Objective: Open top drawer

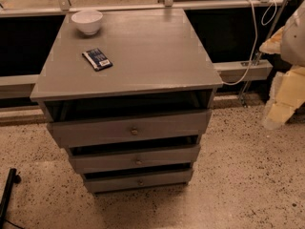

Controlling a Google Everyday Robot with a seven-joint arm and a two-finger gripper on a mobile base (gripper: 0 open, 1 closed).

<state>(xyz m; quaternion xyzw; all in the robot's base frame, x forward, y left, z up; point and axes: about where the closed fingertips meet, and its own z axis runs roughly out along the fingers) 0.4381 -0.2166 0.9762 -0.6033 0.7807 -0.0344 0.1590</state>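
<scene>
The grey cabinet (pixel 138 46) stands in the middle of the camera view with three stacked drawer fronts. The top drawer (pixel 95 131) is the widest and tallest front, with a small round metal knob (pixel 134 131) at its centre. A dark gap shows between its upper edge and the cabinet top. The two narrower drawers (pixel 138 160) sit below it. My gripper (pixel 272 119) hangs at the right edge of the view on the pale arm (pixel 288 80), well to the right of the cabinet and apart from the drawer, well above knob height.
A white bowl (pixel 86 21) and a dark blue packet (pixel 97 59) lie on the cabinet top. A white cable (pixel 252 46) hangs behind right, along a metal rail (pixel 238 70). A black bar (pixel 7 194) stands on the speckled floor at the bottom left.
</scene>
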